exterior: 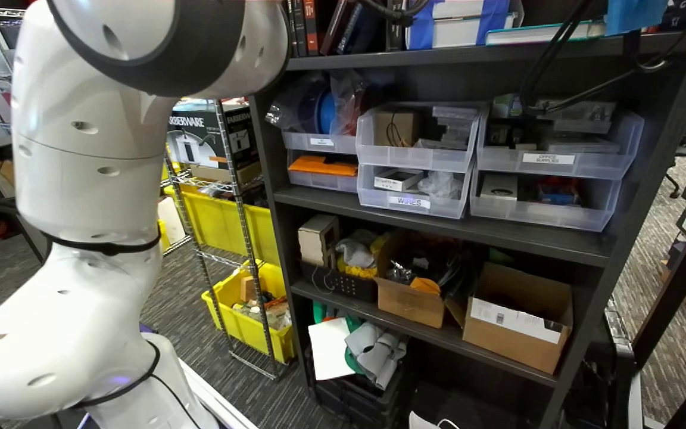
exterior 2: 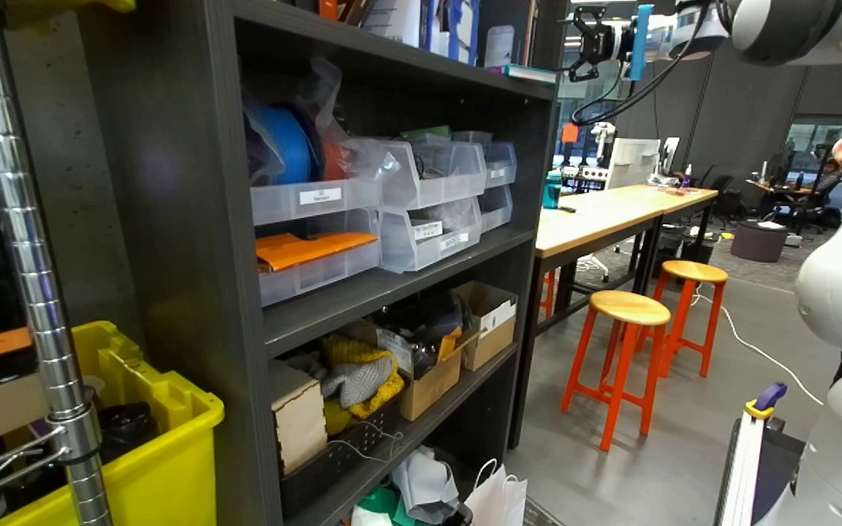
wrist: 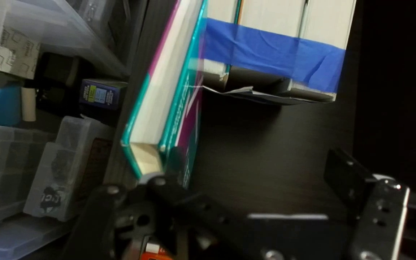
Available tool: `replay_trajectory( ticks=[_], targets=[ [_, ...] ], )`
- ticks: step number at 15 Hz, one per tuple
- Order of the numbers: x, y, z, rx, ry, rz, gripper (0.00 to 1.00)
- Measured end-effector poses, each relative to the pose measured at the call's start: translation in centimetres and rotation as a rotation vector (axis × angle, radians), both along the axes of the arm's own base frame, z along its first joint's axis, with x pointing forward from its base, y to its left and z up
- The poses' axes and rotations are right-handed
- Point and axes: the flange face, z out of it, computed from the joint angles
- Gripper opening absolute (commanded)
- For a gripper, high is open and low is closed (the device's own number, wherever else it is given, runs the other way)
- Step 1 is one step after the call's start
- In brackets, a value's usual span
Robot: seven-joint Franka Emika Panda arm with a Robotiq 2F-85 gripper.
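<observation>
Beside the taped books point(wrist: 271, 59): one teal book point(wrist: 159, 97). Before those same books: my pincer point(wrist: 255, 169), spread wide, holding nothing. Handling note: I should move slowly, squarely, minding the teal book's near corner.

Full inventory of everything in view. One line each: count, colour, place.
bookcase: one, dark, both exterior views
hardback book: one, teal and purple, upper bookcase
blue-taped books: at least three, white pages, beside it
plastic bins: six, clear, below the books
spool: one, blue, upper plastic bin
open cardboard boxes: two, brown, below the plastic bins
tubs: at least two, yellow, on a wire rack
tables: at least two, wooden tops, beyond the bookcase
stools: at least two, orange with wooden seats, beside tables
small items: uncounted, mixed, throughout the bookcase
arm: one, white, both exterior views
jaws: one pair, black, open, nearest the hardback book
</observation>
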Motion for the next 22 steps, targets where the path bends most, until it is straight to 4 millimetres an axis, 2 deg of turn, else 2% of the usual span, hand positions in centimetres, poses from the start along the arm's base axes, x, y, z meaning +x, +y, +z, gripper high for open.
replay_trajectory(
  ticks=[7,10,15,22],
  targets=[
    [0.5,1.1,1.1,-0.016,-0.012,0.016,1.0],
    [0.3,0.9,1.1,-0.027,0.0,0.007,1.0],
    [-0.6,0.0,0.8,-0.073,0.051,-0.047,1.0],
    [-2.3,0.1,2.5,-0.118,0.065,-0.072,1.0]
  ],
)
